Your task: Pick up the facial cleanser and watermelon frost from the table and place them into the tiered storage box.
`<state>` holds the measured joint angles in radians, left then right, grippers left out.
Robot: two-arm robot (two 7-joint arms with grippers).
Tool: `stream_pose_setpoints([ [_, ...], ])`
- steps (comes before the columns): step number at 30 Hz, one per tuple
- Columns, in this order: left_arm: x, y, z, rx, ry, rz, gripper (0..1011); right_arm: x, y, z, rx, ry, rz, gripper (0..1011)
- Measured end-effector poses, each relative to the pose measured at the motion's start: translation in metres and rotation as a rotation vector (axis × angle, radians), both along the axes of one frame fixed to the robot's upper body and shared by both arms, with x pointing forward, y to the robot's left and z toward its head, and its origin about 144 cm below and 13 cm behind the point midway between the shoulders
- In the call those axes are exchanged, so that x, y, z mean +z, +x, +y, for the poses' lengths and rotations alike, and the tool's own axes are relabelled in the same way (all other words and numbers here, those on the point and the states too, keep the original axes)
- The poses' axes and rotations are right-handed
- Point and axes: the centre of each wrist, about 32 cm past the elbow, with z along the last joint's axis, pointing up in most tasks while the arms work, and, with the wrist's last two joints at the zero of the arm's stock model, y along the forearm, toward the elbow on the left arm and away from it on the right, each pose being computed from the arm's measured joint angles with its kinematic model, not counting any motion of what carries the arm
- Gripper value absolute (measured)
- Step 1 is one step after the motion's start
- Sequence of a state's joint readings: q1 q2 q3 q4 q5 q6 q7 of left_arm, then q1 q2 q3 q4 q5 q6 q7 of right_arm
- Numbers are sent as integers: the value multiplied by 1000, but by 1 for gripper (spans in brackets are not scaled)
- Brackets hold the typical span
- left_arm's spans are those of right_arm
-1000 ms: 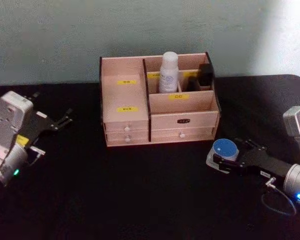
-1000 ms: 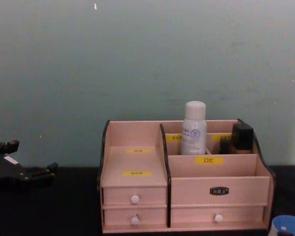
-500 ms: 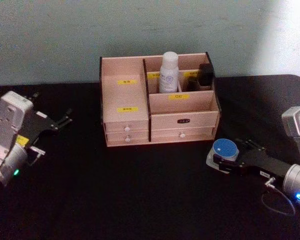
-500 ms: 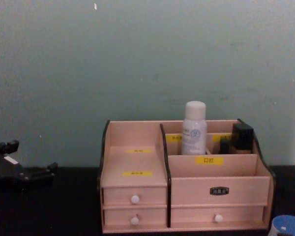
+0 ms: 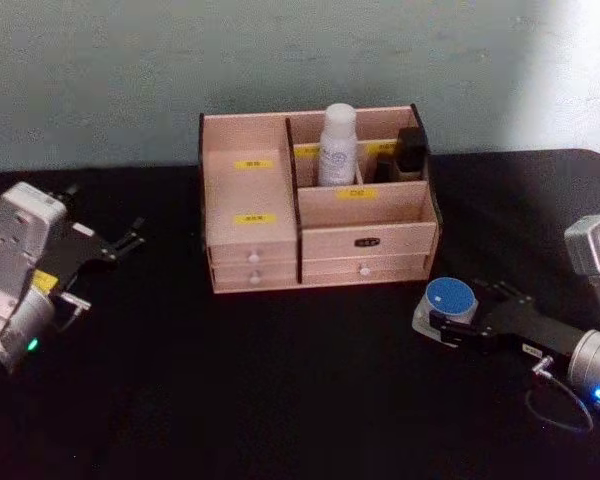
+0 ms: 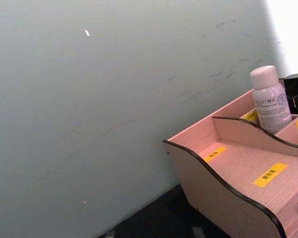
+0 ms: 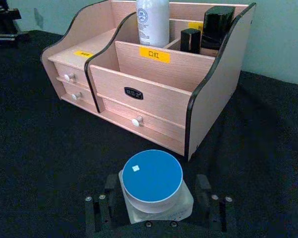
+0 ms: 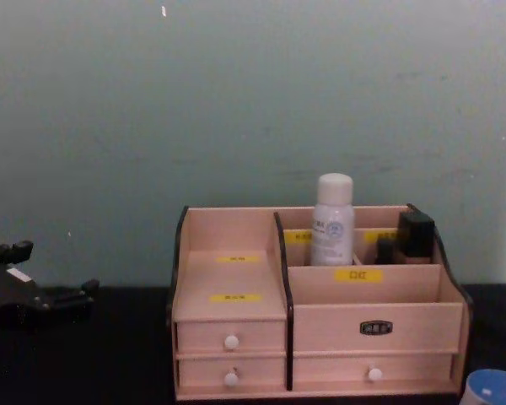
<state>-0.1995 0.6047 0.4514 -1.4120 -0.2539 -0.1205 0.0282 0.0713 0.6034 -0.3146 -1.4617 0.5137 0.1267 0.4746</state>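
Plainly, the job looks about half done. On the black table [image 5: 280, 400] the tiered storage box [image 5: 242, 190] stands at the back centre, its drawers closed and its stepped left tier bare. Well off to the left, the left gripper [image 5: 103, 215] sits parked with its fingers spread and nothing between them, so it seems to have no part in the step in hand. At the front right, near the box's right corner but apart from it, the right gripper [image 5: 452, 312] lies low around the one product not yet stowed. It has not clamped that product but merely brackets it. A white bottle [image 5: 337, 148] stands upright in a rear compartment just right of the tall divider, and I take it for the first product, already delivered. The blue-lidded jar [image 7: 152, 174] rests on the table, lid up, within the right gripper. I judge it to be the second product, though I cannot read which name belongs to which. Lifting it into a free compartment is what remains. Two small black containers [image 5: 410, 150] fill the rear right compartment.
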Motion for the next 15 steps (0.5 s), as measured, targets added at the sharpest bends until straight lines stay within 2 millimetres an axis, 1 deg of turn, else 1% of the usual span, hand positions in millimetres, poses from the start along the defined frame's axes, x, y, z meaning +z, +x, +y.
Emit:
stream_pose_setpoints([
  [15,0,0,0,0,0,0,1001,-1,1,-1,-4,2,4,1000],
])
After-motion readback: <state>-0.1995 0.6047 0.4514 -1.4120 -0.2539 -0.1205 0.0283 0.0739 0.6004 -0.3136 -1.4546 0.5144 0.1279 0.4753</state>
